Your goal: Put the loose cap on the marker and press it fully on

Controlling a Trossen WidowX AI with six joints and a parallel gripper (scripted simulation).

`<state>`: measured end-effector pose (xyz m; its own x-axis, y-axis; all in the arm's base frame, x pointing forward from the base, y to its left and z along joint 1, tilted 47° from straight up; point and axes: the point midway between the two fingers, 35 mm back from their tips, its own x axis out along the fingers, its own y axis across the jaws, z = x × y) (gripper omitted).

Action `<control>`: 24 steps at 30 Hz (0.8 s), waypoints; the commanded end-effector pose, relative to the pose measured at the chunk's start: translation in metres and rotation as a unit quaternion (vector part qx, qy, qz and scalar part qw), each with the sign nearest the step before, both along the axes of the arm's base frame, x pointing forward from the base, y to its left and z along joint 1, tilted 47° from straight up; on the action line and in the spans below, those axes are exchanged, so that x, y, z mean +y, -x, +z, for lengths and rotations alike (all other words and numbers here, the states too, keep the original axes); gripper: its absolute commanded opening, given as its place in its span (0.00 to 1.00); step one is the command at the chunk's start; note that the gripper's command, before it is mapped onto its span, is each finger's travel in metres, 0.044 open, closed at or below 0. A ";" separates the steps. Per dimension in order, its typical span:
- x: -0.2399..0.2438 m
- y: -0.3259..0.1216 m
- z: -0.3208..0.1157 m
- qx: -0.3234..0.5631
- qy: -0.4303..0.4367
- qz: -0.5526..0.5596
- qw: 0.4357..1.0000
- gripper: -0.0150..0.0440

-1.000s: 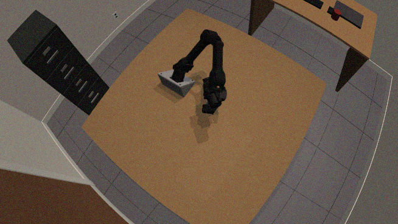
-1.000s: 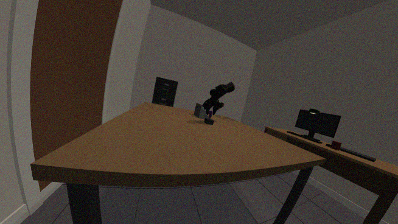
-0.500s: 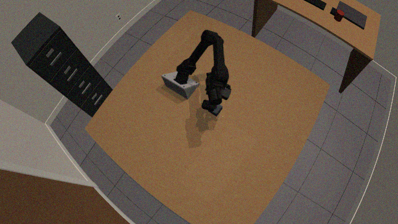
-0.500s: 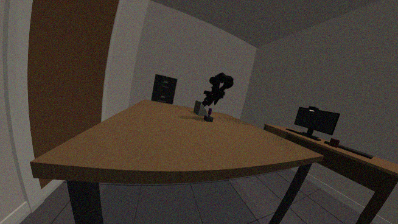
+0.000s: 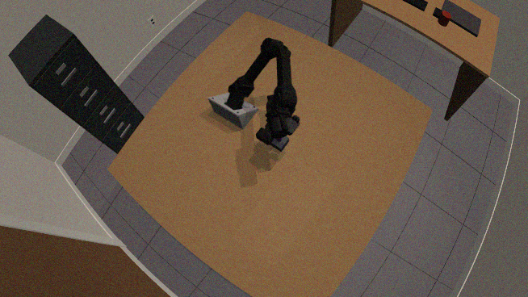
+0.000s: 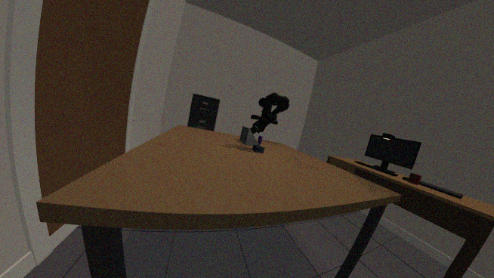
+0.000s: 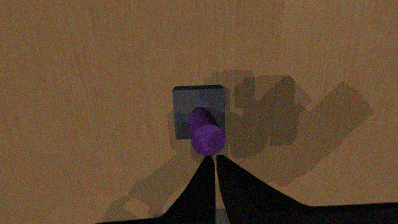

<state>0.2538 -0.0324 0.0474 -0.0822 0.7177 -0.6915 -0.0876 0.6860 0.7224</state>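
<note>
The purple cap (image 7: 208, 140) (image 6: 260, 139) sits over the marker, which stands upright in the dark blue-grey holder block (image 7: 184, 102) (image 6: 258, 149) (image 5: 282, 144). No loose cap shows on the table. How fully the cap is seated cannot be told. My gripper (image 7: 214, 162) is shut and empty, its fingertips together just beside the cap's round end in the wrist view. In the exterior view it is above and to the left of the marker. In the top view the arm hides most of the marker.
The grey arm base (image 5: 230, 110) (image 6: 247, 136) stands on the wooden table (image 5: 323, 202) (image 6: 211, 185) behind the holder. A side desk (image 5: 460, 44) bears a red cup (image 5: 444, 18) (image 6: 415, 178). A dark cabinet (image 5: 77, 81) (image 6: 204, 111) stands beyond the table.
</note>
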 end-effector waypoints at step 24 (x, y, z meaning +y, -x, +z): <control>0.019 0.002 -0.018 0.002 -0.001 -0.003 1.000 0.25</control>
<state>0.2530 -0.0163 0.0316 -0.0819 0.7161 -0.6931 -0.0884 0.6875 0.7208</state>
